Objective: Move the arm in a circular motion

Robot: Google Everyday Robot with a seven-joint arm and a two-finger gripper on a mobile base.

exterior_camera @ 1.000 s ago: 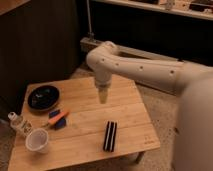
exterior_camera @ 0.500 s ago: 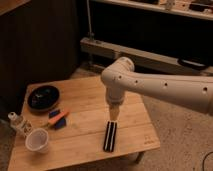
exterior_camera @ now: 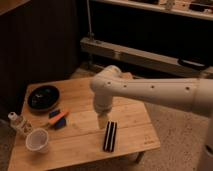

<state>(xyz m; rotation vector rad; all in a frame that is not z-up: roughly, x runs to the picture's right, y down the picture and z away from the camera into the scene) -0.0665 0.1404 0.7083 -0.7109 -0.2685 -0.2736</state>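
Observation:
The cream-white arm [exterior_camera: 150, 91] reaches in from the right, with small dark holes along its thick segment and a rounded elbow [exterior_camera: 106, 82] over the wooden table [exterior_camera: 130, 115]. It turns down at the elbow to a narrow tapered tip. The gripper [exterior_camera: 103, 121] hangs at that tip well above the table's middle, left of a black striped flat object [exterior_camera: 110, 136].
On the table's left are a black bowl [exterior_camera: 43, 97], an orange and blue item [exterior_camera: 59, 119], a white cup [exterior_camera: 37, 140] and a small white bottle [exterior_camera: 16, 121]. Behind the table stand a dark wall and a metal shelf rail [exterior_camera: 135, 52].
The arm's elbow and tip swung from the table's back middle toward the right front, then back left to the middle, lower over the table.

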